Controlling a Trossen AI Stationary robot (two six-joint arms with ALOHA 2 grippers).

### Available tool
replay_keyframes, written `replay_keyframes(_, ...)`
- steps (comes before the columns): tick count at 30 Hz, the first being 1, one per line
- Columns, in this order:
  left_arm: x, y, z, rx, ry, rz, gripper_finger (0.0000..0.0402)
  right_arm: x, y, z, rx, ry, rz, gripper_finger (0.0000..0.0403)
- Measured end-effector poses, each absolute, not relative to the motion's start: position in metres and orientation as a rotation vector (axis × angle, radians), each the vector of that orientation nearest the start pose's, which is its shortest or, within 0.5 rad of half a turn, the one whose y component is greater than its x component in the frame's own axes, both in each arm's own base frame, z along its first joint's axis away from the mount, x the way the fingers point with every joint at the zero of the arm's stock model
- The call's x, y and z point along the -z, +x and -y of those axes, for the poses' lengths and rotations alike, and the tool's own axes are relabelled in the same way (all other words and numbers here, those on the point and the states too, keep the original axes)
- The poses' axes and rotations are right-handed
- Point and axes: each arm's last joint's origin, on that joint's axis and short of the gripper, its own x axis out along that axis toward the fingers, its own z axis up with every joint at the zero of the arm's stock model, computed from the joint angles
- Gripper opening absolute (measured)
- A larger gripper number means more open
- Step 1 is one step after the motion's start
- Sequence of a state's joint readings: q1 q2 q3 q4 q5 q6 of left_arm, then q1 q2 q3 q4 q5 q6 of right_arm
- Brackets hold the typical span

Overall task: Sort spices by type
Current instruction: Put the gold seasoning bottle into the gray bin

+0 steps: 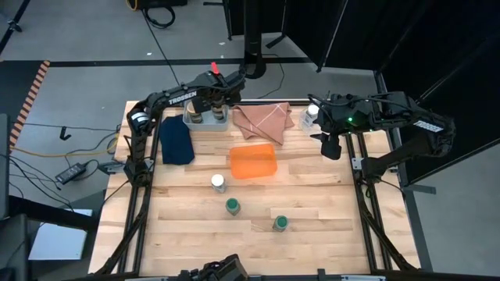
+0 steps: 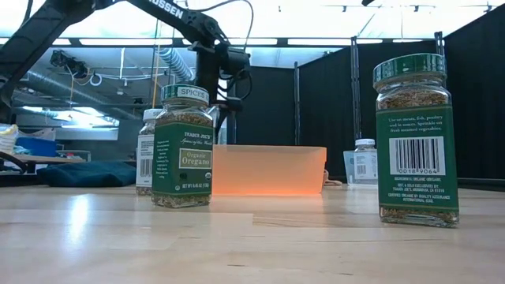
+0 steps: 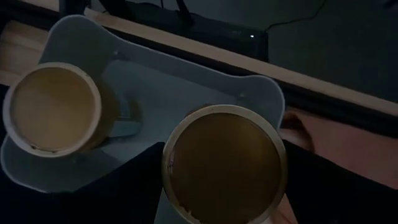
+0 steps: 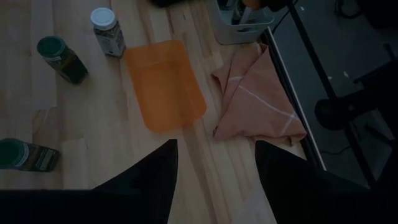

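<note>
While your left end effector [image 1: 212,100] hangs over the pale grey rectangular bin [image 1: 190,121] at the back of the wooden worktop [image 1: 312,195], its fingers sit about half apart around one of the two tan-capped round jars [image 3: 224,165]; the other [image 3: 53,106] stands beside it in the bin. Lift or release off-centre and you risk tipping either jar or dragging the bin. Your right end effector [image 1: 331,147] waits near the right edge, fingers about half open and empty, just beside a white-capped jar [image 1: 312,113]; a careless swing could topple it. The second white-capped jar [image 1: 218,183] and both green-capped jars [image 1: 233,206] [image 1: 280,223] stand loose near the orange rectangular tray [image 1: 253,162].
</note>
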State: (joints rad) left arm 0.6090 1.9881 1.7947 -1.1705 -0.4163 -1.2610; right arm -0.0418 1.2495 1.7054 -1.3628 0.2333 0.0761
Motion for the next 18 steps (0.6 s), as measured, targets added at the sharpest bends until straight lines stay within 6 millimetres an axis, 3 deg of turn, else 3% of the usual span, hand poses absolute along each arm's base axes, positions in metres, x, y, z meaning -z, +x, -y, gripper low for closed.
replay_keyframes(4, -0.26, 0.32, -0.237, -1.628, -1.085, -0.692, 0.0278, -0.44, 0.189, 0.015, 0.29, -0.017, -0.895, 0.0222)
replay_keyframes(10, -0.237, 0.317, -0.234, -1.621, -1.105, -0.749, 0.0278, -0.44, 0.189, 0.015, 0.289, -0.016, -0.895, 0.0222)
replay_keyframes(18, -0.234, 0.318, -0.234, -1.593, -1.09, -0.759, 0.0278, -0.44, 0.189, 0.015, 0.289, -0.016, -0.895, 0.0222)
